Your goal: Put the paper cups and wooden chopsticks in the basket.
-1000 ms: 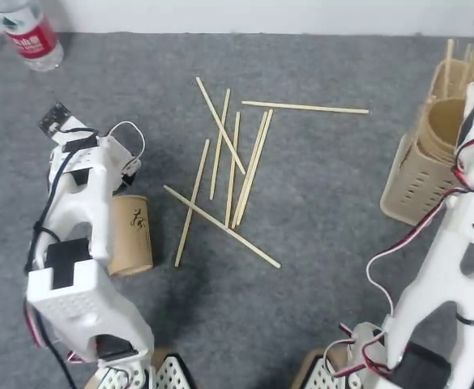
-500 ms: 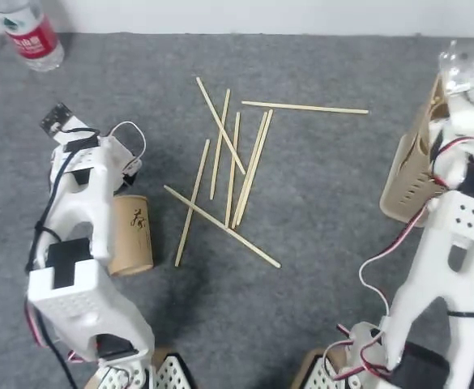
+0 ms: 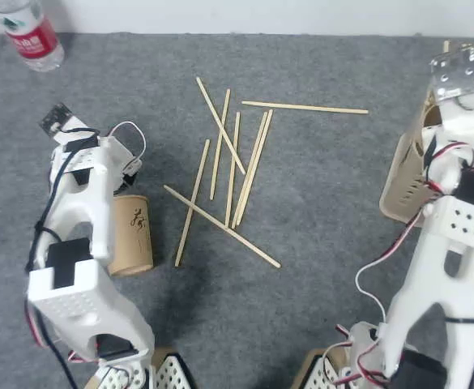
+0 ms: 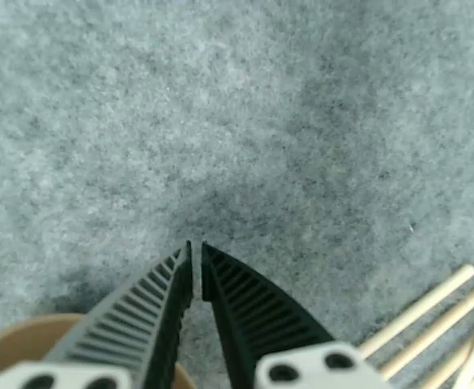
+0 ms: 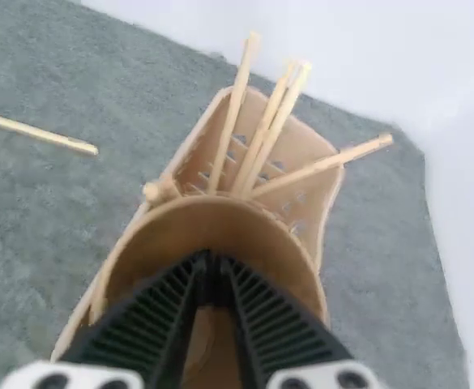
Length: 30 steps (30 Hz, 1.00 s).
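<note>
In the high view a loose heap of pale wooden chopsticks lies criss-crossed on the grey carpet at the centre of the frame, with one single chopstick lying level just above and to the right of the heap. A brown paper cup lies on its side at centre left, touching the white left arm, which stretches up from the lower left corner. The left wrist view shows the left claw clenched, its ribbed black fingers all but meeting with only a thin slit between them and nothing gripped, poised over bare carpet, with that cup's rim and some chopstick ends close by. At the right edge of the high view the white right arm rises from the lower right corner over a beige slotted plastic basket. The right wrist view shows a second paper cup standing upright inside the basket, with several basket chopsticks leaning in the compartment behind it. The right claw hangs over this cup's mouth, clenched and gripping nothing. A clear plastic bottle with a red label stands in the upper left corner, well apart from everything else.
</note>
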Motion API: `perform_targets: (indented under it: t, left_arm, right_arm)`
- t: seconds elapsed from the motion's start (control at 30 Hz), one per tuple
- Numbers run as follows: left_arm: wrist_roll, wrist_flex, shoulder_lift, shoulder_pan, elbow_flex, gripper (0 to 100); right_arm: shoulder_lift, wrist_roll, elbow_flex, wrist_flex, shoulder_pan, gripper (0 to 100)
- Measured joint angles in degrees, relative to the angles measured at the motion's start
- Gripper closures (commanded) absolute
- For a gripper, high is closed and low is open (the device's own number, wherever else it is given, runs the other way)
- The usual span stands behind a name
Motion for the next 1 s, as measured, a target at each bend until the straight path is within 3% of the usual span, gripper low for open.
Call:
perform_targets:
  t: [0.17,0.5,0.57,0.73,1.0]
  left_arm:
    - [0.0,0.0,0.0,0.0,0.0,99]
    - [0.0,0.0,0.0,0.0,0.0,99]
    - [0.0,0.0,0.0,-0.53,0.0,99]
    - [0.0,-0.18,0.0,-2.46,0.0,99]
    - [0.09,-0.18,0.0,-2.46,0.0,99]
  right_arm:
    - [-7.74,0.09,-5.54,2.99,-3.34,99.2]
    - [-10.73,0.09,-9.14,18.02,-19.96,99.1]
    - [-7.91,0.09,-9.05,18.99,-23.12,96.2]
    - [1.58,-0.09,-10.29,18.46,-27.87,76.8]
    - [27.78,-2.11,-25.14,13.1,-28.31,83.0]
